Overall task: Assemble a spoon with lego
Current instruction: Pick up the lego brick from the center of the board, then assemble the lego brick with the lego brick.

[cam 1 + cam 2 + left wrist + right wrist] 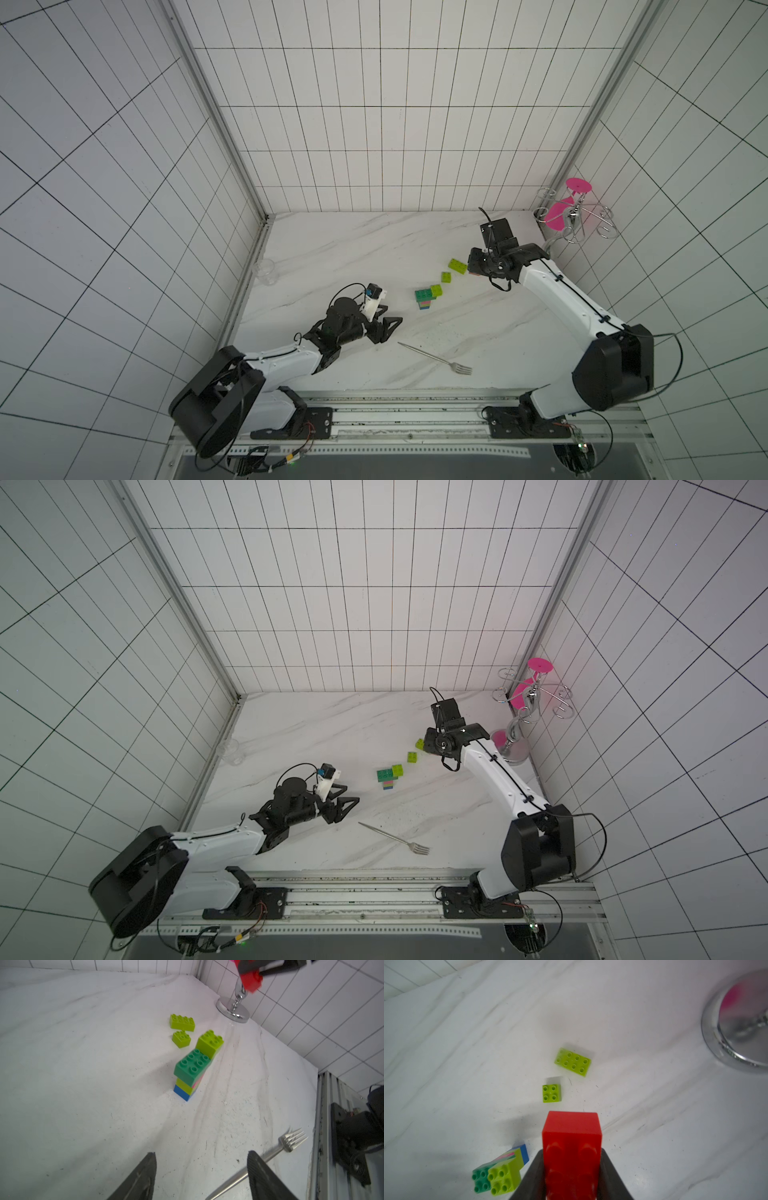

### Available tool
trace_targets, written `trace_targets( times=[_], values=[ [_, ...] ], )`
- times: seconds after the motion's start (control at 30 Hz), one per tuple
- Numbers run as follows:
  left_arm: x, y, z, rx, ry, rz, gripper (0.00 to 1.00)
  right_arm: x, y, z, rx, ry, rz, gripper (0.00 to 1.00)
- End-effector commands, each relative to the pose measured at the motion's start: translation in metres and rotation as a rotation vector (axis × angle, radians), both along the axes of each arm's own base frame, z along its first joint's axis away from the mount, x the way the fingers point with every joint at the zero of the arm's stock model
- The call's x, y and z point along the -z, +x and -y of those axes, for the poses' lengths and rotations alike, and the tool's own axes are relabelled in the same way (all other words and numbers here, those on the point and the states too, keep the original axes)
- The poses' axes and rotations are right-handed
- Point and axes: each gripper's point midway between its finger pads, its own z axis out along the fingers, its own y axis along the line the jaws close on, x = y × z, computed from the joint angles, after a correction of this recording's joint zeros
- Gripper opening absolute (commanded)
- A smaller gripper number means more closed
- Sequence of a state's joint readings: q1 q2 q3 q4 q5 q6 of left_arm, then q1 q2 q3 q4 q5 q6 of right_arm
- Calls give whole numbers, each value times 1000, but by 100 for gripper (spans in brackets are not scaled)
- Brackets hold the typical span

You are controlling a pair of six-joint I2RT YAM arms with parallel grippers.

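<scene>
The marble tabletop (353, 249) carries all parts. The left arm reaches in from the near left; the left tool (394, 315) is open and empty, its jaws spread wide above the tabletop and pointed toward the centre. The right arm reaches in from the near right; the right tool (572, 1153) is closed on the red brick (572, 1126), gripping it by two opposite sides, clear of the tabletop. A chrome stand (575, 220) with pink parts occupies the far right corner. The fork (436, 358) lies flat near the front edge, just beside the left tool, tines toward the right arm. The spoon (427, 296) stands at the centre of the tabletop, between the two tools and touched by neither: a blue brick at the base, lime and pink layers above it, and a dark green brick and a lime brick side by side on top, studs up. The long lime brick (457, 266) lies loose, studs up, near the right tool. The square lime brick (446, 277) lies loose between the long lime brick and the spoon, apart from both.
</scene>
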State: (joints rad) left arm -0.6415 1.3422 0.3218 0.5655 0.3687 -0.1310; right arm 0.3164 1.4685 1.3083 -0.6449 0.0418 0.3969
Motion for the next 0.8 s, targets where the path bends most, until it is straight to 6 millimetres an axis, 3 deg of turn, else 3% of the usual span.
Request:
trace_targets(
  times=[0.0,0.17,0.37,0.53,0.77],
  values=[
    [-36,18,18,82,-54,328,74,-34,-2,-33,-298,-32,107,12],
    [-20,35,39,197,-45,373,74,-48,-4,-52,-397,-16,170,12],
    [-6,49,56,221,-144,487,71,-49,-4,-81,-534,29,187,12],
    [5,70,71,248,-213,392,63,-44,-3,-106,-642,34,178,11],
    [12,65,83,321,-231,378,48,-33,-7,-131,-832,-35,182,11]
  ],
)
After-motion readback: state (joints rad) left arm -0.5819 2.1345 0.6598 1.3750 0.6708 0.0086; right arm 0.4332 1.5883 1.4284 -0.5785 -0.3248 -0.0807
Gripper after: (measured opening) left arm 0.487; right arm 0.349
